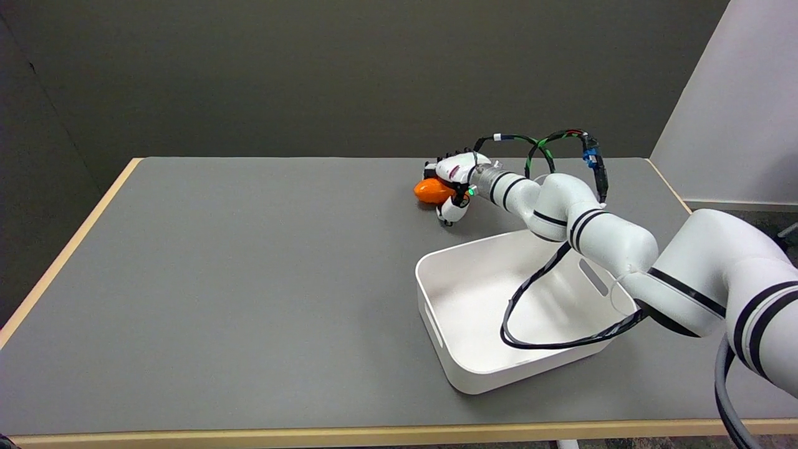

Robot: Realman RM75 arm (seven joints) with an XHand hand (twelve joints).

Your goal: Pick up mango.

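**Operator:** Robot hand is curled over the mango from the right, fingers on the far side and thumb on the near side. I read that as a closed grasp on the fruit, though its far side is hidden from me.

**Observer:** Where's the mango sitting?

**Operator:** Far part of the bench, around one o'clock from centre, and at eleven o'clock from the bin, well apart from it. I can't tell whether it's on the surface or just off it.

**Observer:** So which step?

**Operator:** Securing the grip, I'd say. Next I need a straight lift, keeping the squeeze firm so the smooth skin doesn't slip.

**Observer:** Orientation?

**Operator:** Long axis runs roughly nine to three, exposed end pointing at nine o'clock.
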